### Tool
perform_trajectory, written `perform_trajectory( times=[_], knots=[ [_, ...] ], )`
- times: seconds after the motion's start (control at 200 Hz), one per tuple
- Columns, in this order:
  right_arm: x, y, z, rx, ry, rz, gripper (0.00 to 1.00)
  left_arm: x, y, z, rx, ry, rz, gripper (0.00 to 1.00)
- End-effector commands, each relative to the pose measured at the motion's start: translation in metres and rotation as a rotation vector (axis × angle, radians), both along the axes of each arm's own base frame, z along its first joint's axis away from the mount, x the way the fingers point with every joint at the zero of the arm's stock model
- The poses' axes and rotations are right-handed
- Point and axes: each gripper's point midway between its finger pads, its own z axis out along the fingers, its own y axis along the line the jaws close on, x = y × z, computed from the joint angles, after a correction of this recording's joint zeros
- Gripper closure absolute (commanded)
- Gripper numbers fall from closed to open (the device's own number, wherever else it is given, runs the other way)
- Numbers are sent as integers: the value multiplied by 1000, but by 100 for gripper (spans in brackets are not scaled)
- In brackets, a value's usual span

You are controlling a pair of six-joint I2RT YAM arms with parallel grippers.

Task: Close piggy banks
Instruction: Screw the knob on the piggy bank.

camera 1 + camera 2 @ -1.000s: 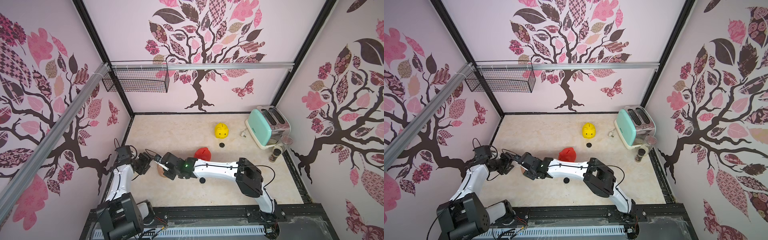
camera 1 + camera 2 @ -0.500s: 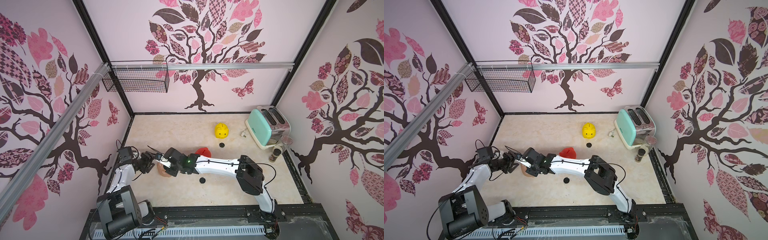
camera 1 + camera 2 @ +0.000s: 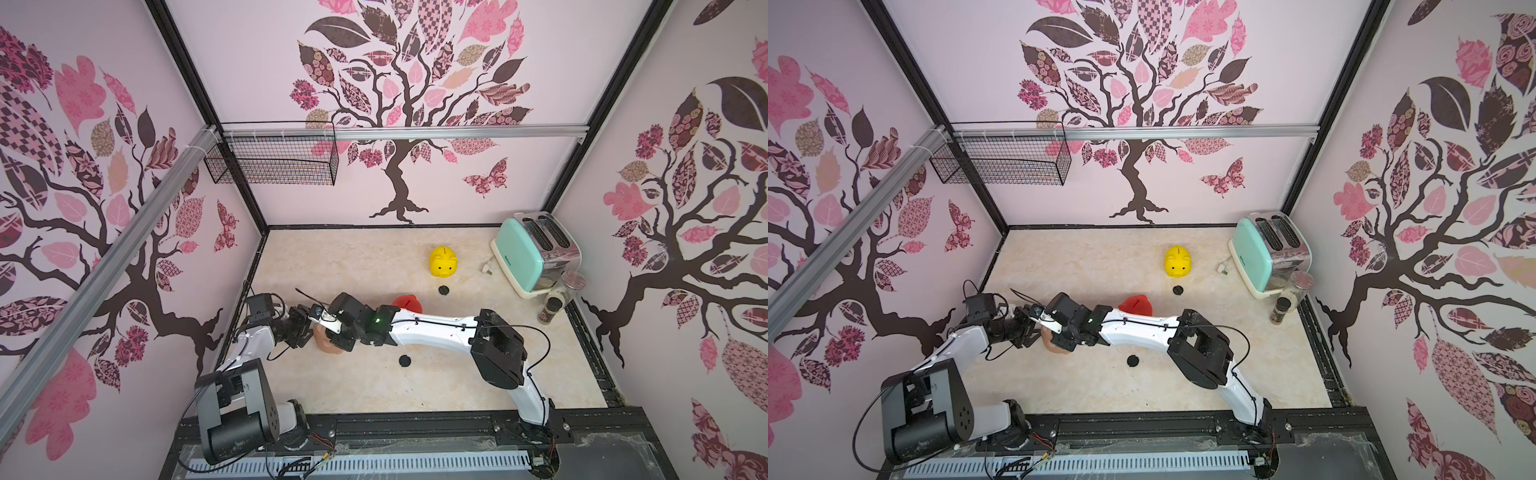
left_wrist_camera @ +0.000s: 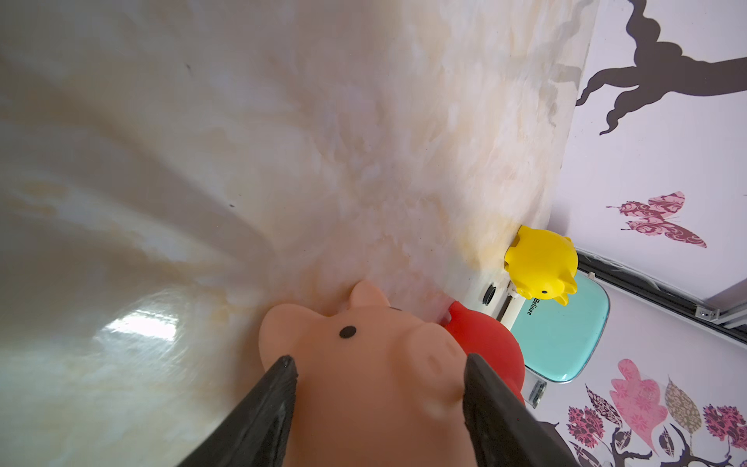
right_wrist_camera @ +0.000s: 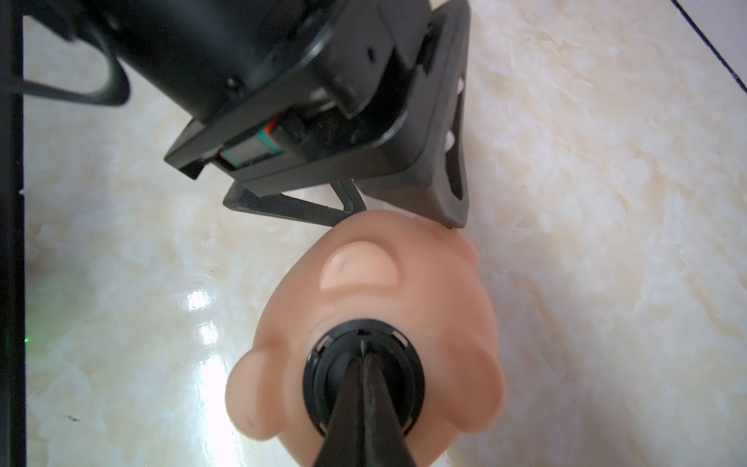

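Closing work under way: a peach pig point(image 5: 404, 291) is held at the left side of the table point(image 3: 332, 257), clasped at its head end between the fingers of the left gripper point(image 4: 378, 364). Its belly is turned toward the right arm. The right gripper point(image 5: 364, 356), fingers pressed together, is set tip-first into a black plug point(image 5: 319, 388) seated in the belly hole. Over the past second both arms have been shifted only slightly, with pig and plug kept together. From this the plug is judged to be in its final pressing or twisting, but whether it is locked cannot be told.

The red pig point(image 3: 409, 301) and yellow pig point(image 3: 443, 262) are left standing farther back, undersides hidden. One spare plug point(image 3: 444, 289) lies beside the yellow pig, and a second spare plug point(image 3: 404, 360) lies nearer the front.
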Motion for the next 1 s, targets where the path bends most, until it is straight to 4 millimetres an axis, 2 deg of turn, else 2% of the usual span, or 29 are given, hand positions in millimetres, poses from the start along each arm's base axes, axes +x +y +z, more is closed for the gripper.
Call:
perform_trajectory(
  times=[0.0, 0.285, 0.445, 0.725, 0.845, 0.995],
  knots=[
    [-12, -29, -69, -172, 132, -51, 100, -9, -4, -11, -5, 48, -3, 34],
    [2, -33, -69, -144, 121, -171, 100, -13, -5, -14, 6, 65, -3, 34],
    [-2, -35, -70, -164, 80, -96, 100, -14, -5, -15, 10, 70, -2, 34],
    [13, -38, -65, -219, -54, -59, 100, -13, -5, -16, 8, 73, -4, 34],
    [11, -36, -66, -208, -30, -62, 100, -14, -5, -17, 8, 74, -5, 34],
    [5, -38, -76, -206, 34, -95, 100, -13, -5, -17, 10, 73, -5, 35]
  ],
)
